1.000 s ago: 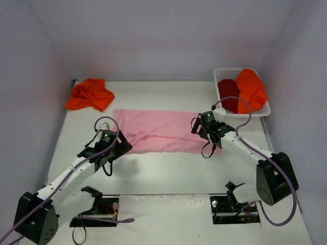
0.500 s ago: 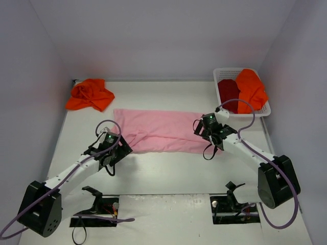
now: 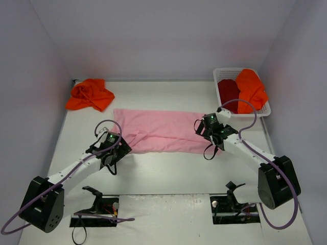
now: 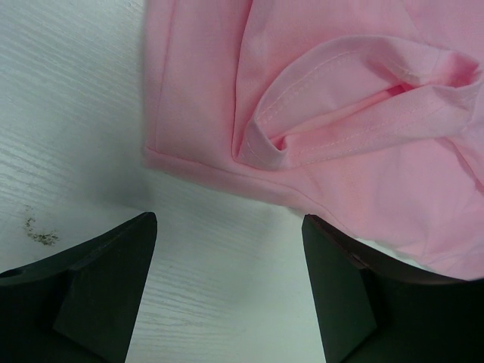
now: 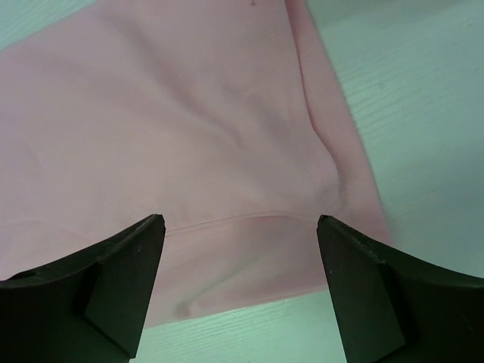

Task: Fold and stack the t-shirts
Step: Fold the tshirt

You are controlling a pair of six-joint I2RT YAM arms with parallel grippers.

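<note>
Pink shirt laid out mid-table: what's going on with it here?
Both arms are at the pink t-shirt, spread flat on the table. The left pincer is open at its left end by a sleeve, the right pincer open over its right end; neither grips cloth. An orange t-shirt lies crumpled far left; a dark red t-shirt and a second orange t-shirt sit in the white basket.

The light pink cloth t-shirt is plain, its hem stitching the same pink. The crumpled bright orange t-shirt is unpatterned. The white latticed plastic basket holds a second bright orange t-shirt and a dark red t-shirt. The worktop is white with faint grain. The left gripper and right gripper are black.
</note>
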